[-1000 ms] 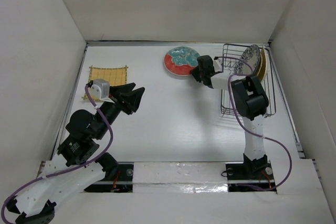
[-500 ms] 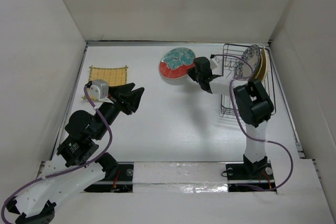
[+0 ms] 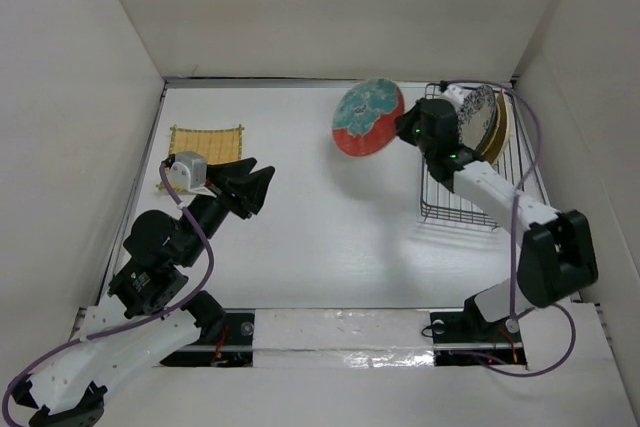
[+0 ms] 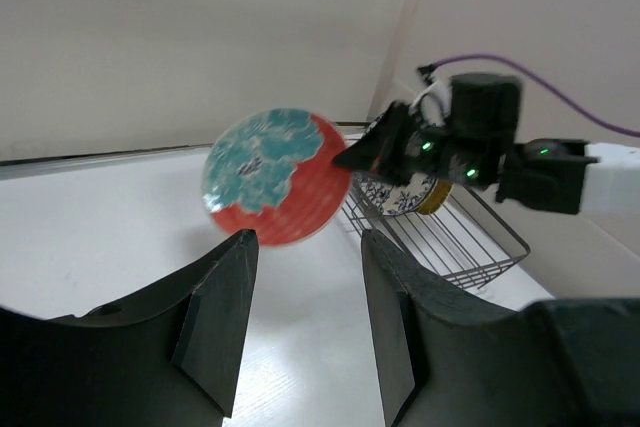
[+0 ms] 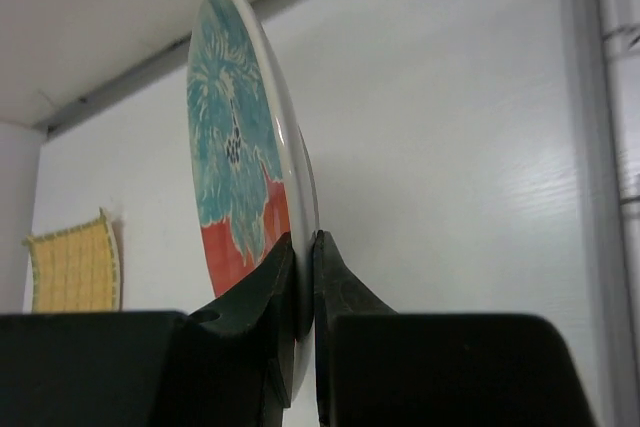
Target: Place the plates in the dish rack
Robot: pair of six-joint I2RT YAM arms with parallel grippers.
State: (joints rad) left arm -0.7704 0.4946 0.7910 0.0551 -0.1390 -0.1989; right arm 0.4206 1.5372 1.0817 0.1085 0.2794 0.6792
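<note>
- top external view: the right gripper (image 3: 404, 131) is clamped on the edge of the red plate (image 3: 365, 117) — a round dish, teal on top and red below. it holds the plate tilted and raised off the table (image 3: 330, 227), in the upper middle of the frame, just left of the dish rack (image 3: 462, 217).
- right wrist view: the fingers (image 5: 270, 277) pinch the plate's rim from both sides, set narrow. the plate stands nearly edge-on above them, its teal and red face turned to the left of the frame.
- the rack sits at the upper right of the top view. a blue-and-white plate (image 3: 474, 112) stands upright in its far end, with a yellow plate (image 3: 500, 127) upright just behind it, toward the right wall.
- the red plate is outside the rack, near the rack's far left corner.
- a yellow square mat (image 3: 205, 141) lies flat at the upper left of the top view, well apart from the rack.
- the left gripper (image 3: 262, 185) hangs at the left middle, just below and right of the yellow square mat — jaws part open, nothing between them.
- left wrist view: past its own open jaws the red plate shows in mid-frame, gripped at its right edge by the right gripper. the rack and its two plates are behind, at the right.
</note>
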